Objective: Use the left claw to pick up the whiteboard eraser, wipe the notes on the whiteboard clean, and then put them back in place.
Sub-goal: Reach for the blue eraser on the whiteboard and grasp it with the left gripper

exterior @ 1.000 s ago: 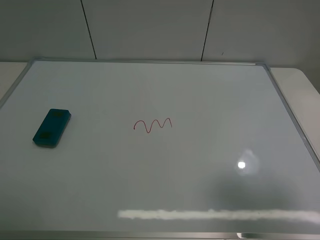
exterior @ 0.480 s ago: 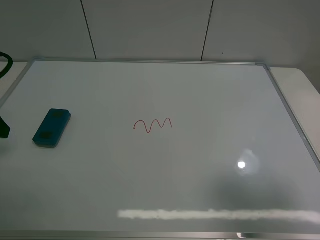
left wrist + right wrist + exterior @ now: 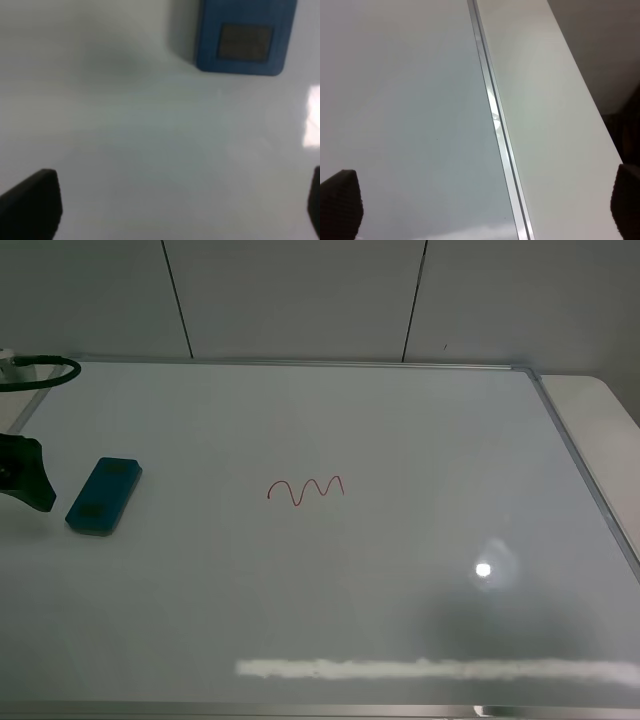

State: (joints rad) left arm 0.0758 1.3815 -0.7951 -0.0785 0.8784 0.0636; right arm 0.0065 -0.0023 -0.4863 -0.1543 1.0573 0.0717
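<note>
At far left we see the left claw (image 3: 175, 207) spread wide and empty just beside the whiteboard eraser (image 3: 104, 496) at middle left of the whiteboard (image 3: 420, 420), and we fear an off-centre closing could skid it toward the central notes (image 3: 306, 490).

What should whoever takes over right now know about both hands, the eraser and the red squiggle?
Left hand: open, empty, short of the whiteboard eraser, not touching it.
Right hand: open, empty, above a frame edge of the whiteboard.
Eraser lies flat on the board's left side. The red notes sit near the middle, unwiped.
Done: nothing yet.
Left: grasp eraser, wipe notes, put eraser back.
</note>
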